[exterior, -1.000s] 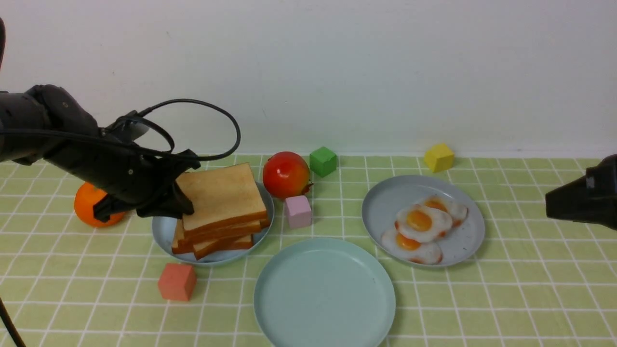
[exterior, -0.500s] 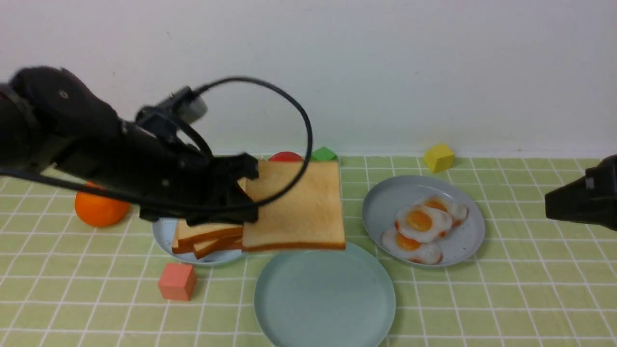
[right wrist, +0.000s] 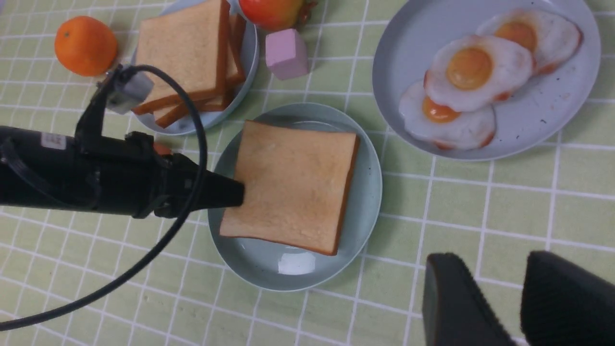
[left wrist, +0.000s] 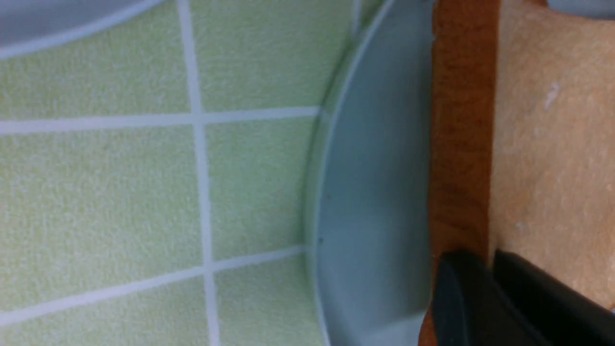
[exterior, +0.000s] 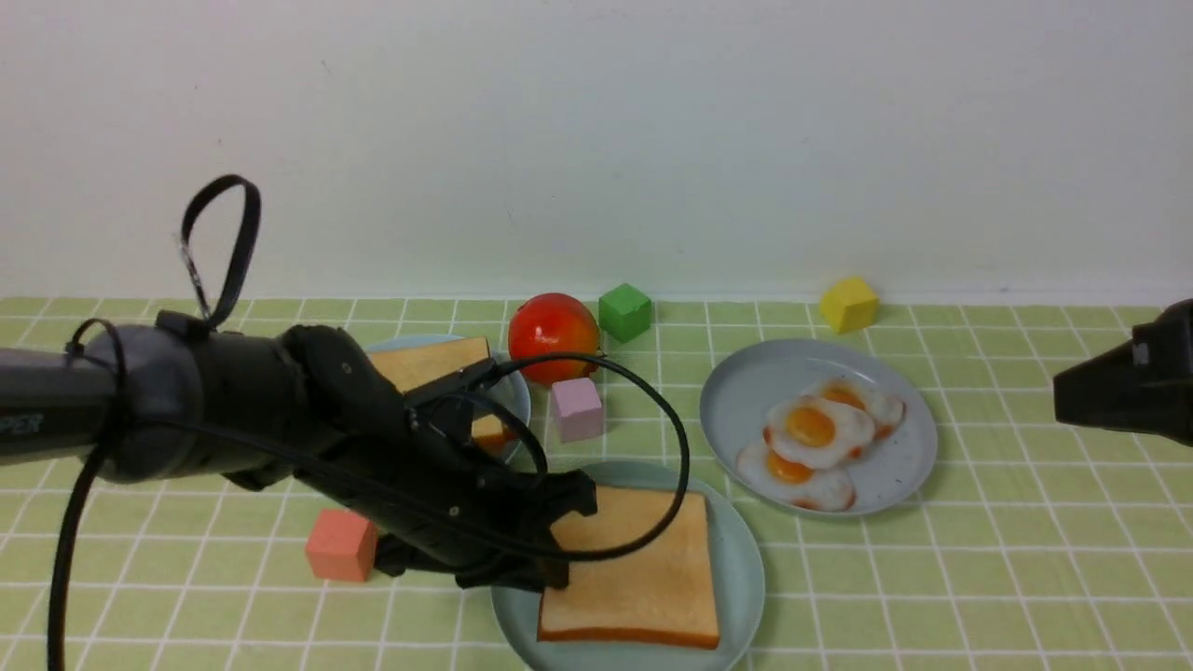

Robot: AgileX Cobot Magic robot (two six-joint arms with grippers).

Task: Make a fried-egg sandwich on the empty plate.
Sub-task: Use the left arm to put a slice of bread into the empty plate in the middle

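Note:
A golden toast slice (exterior: 643,568) lies on the pale mint-green plate (exterior: 741,559) at the front centre. My left gripper (exterior: 559,550) is shut on the slice's left edge, one finger above and one along the crust (left wrist: 461,144). The right wrist view shows the same slice (right wrist: 293,185), plate (right wrist: 365,202) and left gripper (right wrist: 240,194). Three fried eggs (exterior: 811,429) overlap on a grey-blue plate (exterior: 918,457) at the right. More toast slices (exterior: 438,359) are stacked on the other grey-blue plate. My right gripper (right wrist: 490,269) is open and empty, above the cloth right of the plates.
A tomato (exterior: 553,337), a green cube (exterior: 624,312) and a yellow cube (exterior: 848,304) stand near the back wall. A pink cube (exterior: 576,408) sits between the plates, a salmon cube (exterior: 341,545) at the front left. An orange (right wrist: 85,45) lies beside the toast stack.
My left gripper lifted the top slice off the stack, carried it right and forward, and lowered it onto the mint-green plate. The right arm has not moved.

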